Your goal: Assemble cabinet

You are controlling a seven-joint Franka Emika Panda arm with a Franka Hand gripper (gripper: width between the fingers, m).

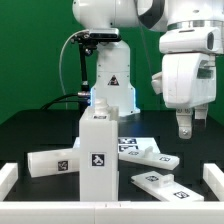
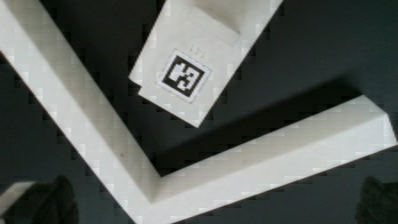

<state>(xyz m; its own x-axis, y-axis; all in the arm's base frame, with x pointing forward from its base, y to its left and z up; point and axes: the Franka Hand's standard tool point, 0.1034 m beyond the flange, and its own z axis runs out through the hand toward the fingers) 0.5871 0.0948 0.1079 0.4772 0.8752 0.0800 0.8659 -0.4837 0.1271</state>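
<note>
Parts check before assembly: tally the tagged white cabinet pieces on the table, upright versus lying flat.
Upright cabinet box: 1
Panels lying flat: 4, namely the panel at the exterior view's left, the rear panel at its right, the front panel there, the one partly hidden behind the upright box
Total: 5

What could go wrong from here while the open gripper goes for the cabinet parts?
The tall upright cabinet piece stands on a narrow end; a brush from the gripper could topple it. The flat panels beside it lie crowded, perhaps overlapping, so picking one up may drag another.
</note>
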